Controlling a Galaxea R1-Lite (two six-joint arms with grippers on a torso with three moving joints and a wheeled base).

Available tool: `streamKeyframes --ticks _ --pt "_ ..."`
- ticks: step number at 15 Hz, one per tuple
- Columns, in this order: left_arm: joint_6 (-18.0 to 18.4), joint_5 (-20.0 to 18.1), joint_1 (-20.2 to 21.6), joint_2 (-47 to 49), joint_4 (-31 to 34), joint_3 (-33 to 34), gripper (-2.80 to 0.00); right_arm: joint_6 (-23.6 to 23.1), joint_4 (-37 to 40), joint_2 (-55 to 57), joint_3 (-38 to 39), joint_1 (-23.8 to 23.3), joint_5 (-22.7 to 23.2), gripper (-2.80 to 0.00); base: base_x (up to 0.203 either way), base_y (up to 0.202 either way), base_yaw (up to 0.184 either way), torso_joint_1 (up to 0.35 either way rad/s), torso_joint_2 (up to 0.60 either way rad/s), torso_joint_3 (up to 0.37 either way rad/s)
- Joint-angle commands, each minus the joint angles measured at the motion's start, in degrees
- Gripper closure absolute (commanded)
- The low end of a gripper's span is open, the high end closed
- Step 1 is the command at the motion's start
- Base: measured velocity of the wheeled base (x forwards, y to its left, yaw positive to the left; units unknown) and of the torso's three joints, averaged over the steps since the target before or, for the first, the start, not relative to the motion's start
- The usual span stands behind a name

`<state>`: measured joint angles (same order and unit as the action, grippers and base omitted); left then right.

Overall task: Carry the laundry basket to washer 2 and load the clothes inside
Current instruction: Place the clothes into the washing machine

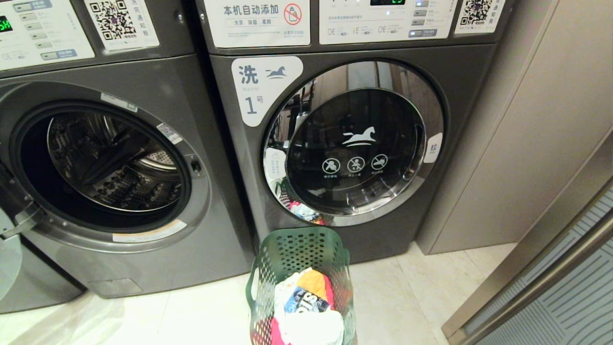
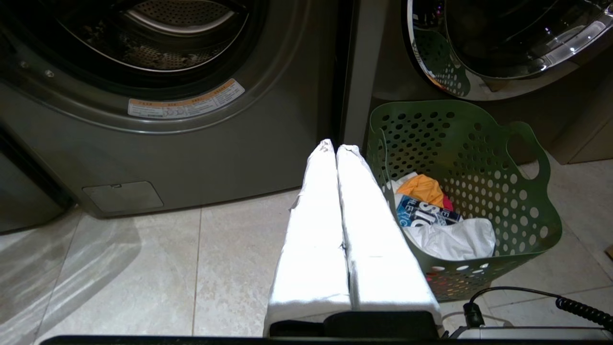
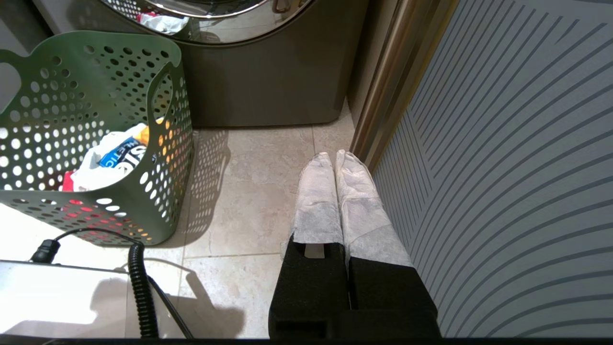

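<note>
on the floor by washer 1 (image 1: 335, 143), laundry basket (image 1: 287, 249) holds clothes (image 1: 306, 306); both tools clenched, empty.

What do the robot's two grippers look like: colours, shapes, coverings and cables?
The left gripper has two long, tapering fingers wrapped in white fabric on a black base. The right gripper matches, with more black padding showing. A black coiled cable runs beside it.

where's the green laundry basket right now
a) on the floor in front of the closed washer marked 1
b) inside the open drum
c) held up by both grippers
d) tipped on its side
a: the laundry basket stands upright on the tile before washer 1, whose door is shut, with the clothes inside.
</note>
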<state>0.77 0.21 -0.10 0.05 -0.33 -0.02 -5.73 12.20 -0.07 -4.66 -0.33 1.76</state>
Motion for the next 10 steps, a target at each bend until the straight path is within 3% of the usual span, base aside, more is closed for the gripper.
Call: streamKeyframes --ticks 1,10 --pt "-0.1 0.0 0.0 -0.1 -0.1 0.0 0.0 -0.1 0.1 0.1 -0.1 0.0 0.0 0.0 0.0 0.0 0.0 0.0 0.0 0.0" --pt "-0.1 0.1 0.0 -0.1 -0.1 0.0 0.0 -0.1 0.1 0.1 -0.1 0.0 0.0 0.0 0.0 0.0 0.0 0.0 0.0 0.0"
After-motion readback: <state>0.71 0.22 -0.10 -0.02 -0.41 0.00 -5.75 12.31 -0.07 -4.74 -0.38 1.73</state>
